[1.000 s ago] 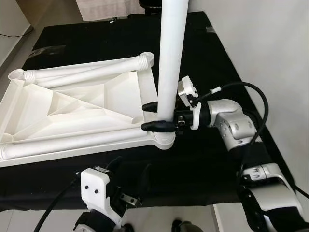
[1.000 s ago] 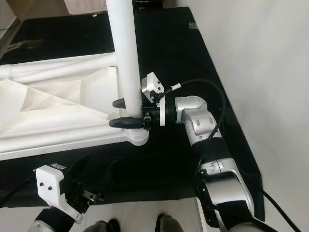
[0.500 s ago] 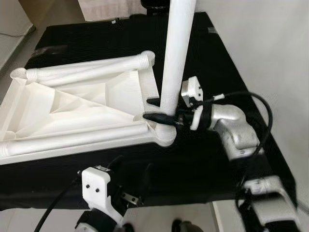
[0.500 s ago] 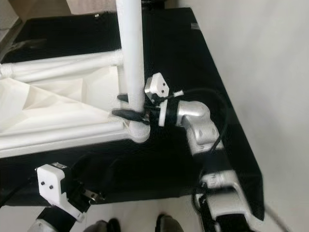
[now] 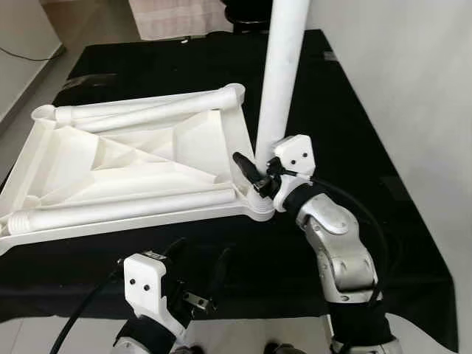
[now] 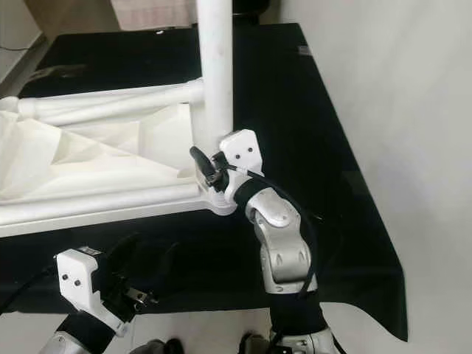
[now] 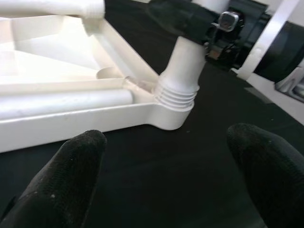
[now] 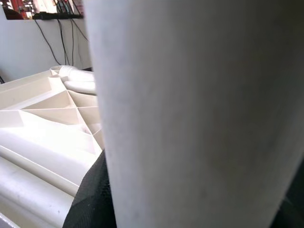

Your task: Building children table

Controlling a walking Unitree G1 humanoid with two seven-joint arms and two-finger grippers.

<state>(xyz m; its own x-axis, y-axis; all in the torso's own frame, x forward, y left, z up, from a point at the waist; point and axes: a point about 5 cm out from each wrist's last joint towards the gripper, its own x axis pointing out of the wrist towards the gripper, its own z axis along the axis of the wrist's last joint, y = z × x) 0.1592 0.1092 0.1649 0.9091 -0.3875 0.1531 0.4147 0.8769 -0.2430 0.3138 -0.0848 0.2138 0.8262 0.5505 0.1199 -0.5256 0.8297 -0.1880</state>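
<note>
A white plastic tabletop (image 5: 133, 158) lies upside down on a black-covered table (image 5: 332, 110). One white table leg (image 5: 284, 74) stands upright in its near right corner socket (image 7: 176, 102). My right gripper (image 5: 254, 168) is around this leg just above the socket, one black finger (image 8: 90, 199) on each side of the tube. Three more white legs lie flat in the tabletop, two along the far edge (image 5: 147, 110) and one along the near edge (image 5: 125, 210). My left gripper (image 7: 166, 190) hovers open over the black cloth near the table's front edge, short of the socket.
The table's right edge (image 6: 369, 199) drops to a pale floor close beside my right arm. Bare black cloth stretches in front of the tabletop and to the right of it. A crumpled dark sheet (image 5: 85, 77) lies at the far left corner.
The leg's lower end has gone down into the corner socket. My right wrist has turned around the leg, and the arm has swung in from the right toward me. The left gripper holds its place.
</note>
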